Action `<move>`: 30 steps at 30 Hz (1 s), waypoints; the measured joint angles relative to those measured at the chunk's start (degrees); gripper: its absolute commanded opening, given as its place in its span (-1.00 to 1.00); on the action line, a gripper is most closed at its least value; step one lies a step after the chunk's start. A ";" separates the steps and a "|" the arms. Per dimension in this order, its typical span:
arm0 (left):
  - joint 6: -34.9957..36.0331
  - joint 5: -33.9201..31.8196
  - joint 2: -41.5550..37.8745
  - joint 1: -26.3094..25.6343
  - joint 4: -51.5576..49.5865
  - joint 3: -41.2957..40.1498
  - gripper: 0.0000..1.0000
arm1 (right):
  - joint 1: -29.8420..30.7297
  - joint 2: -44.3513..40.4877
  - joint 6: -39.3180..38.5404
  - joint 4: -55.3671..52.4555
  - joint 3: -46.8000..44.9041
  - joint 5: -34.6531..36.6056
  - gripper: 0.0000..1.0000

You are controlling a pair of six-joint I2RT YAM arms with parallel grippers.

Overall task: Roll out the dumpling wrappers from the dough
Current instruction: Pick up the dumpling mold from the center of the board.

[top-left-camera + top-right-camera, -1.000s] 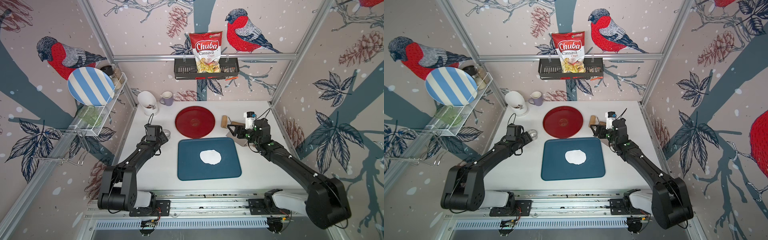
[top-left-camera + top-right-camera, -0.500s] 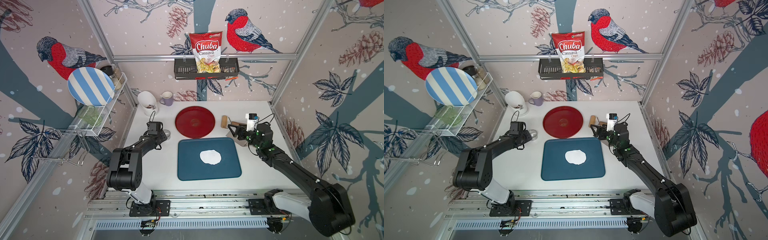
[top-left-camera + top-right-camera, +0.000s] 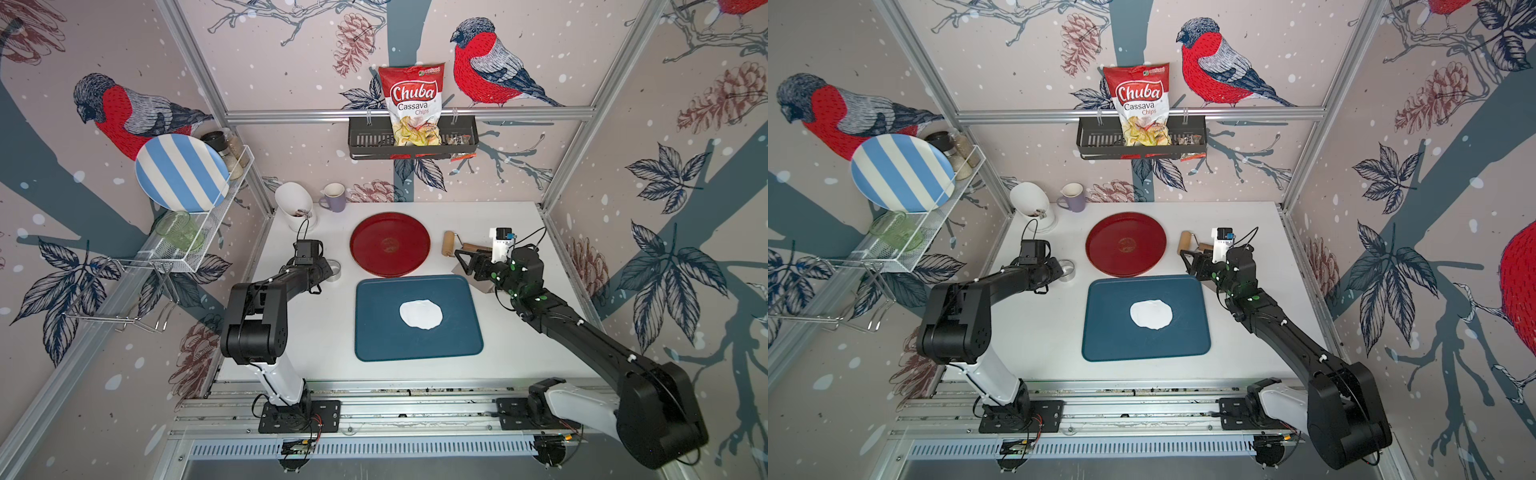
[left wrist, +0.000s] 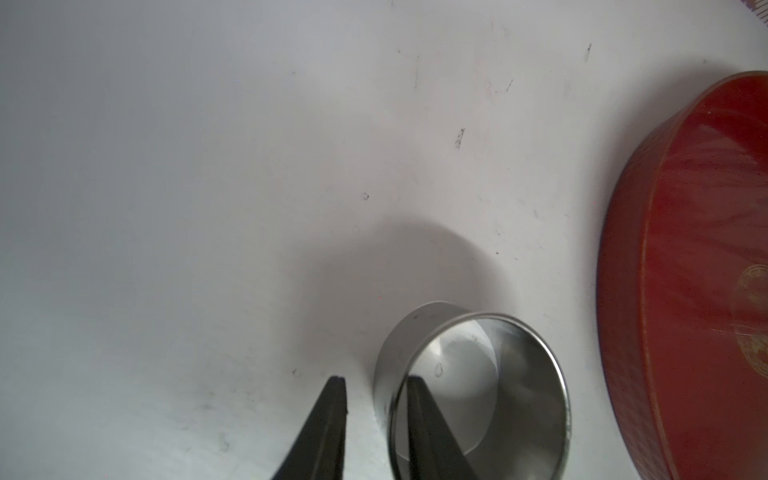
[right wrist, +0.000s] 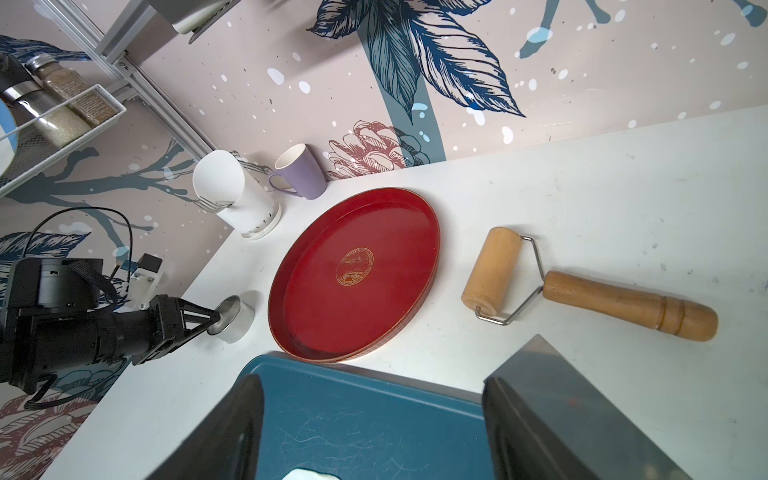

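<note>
Gleaming rnd metal ring (image 4: 530, 388), matte dough (image 3: 420, 314)

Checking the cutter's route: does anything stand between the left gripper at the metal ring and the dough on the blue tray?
Nothing visible does. From the left gripper and ring to the dough there is only bare table and the low rim of the tray. The red plate lies off that line, further back.
</note>
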 measured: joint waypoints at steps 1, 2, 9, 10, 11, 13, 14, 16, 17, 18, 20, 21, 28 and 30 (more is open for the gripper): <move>0.02 0.33 0.20 0.00 0.00 0.11 -0.55 | 0.00 0.07 0.00 0.00 0.00 0.00 0.50; 0.15 0.35 0.37 0.00 -0.02 0.22 -0.59 | 0.00 0.11 0.00 0.00 0.00 0.00 0.50; 0.66 0.35 0.04 0.00 -0.07 0.24 -0.96 | 0.00 0.44 0.00 0.00 0.04 -0.02 0.49; 0.85 0.37 -0.11 0.00 -0.07 0.24 -1.00 | 0.00 0.50 0.00 0.00 0.04 -0.02 0.49; 0.96 0.35 -0.24 0.00 -0.09 0.24 -1.00 | 0.02 0.52 0.00 0.00 0.04 -0.02 0.50; 0.96 0.37 -0.63 0.00 -0.28 0.20 -1.00 | 0.02 0.55 0.02 -0.02 0.07 -0.02 0.51; 0.96 0.37 -1.05 0.00 -0.33 0.00 -1.00 | 0.09 0.55 0.02 -0.02 0.09 0.00 0.51; 0.96 0.72 -2.69 -0.04 -0.52 -0.70 -1.00 | 0.52 0.55 0.00 -0.11 0.33 0.04 0.53; 0.96 0.79 -3.93 -0.33 -0.92 -1.18 -1.00 | 0.98 0.55 -0.02 -0.33 0.68 0.04 0.53; 0.94 0.72 -5.20 -0.74 -1.27 -1.60 -1.00 | 1.55 0.55 -0.04 -0.52 1.09 0.11 0.54; 0.96 0.83 -8.22 -2.19 -2.05 -2.49 -1.00 | 2.71 0.55 -0.09 -1.20 1.95 0.63 0.54; 0.98 1.01 -9.86 -3.26 -2.75 -2.82 -1.00 | 3.43 0.55 -0.13 -1.79 2.49 1.31 0.55; 0.98 1.70 -20.33 -12.79 -8.17 -3.78 -1.00 | 7.76 -1.73 -0.20 -8.26 4.28 5.11 0.54; 0.98 1.62 -22.95 -15.98 -9.86 -3.76 -1.00 | 9.40 -3.32 1.11 -10.25 4.00 6.25 0.52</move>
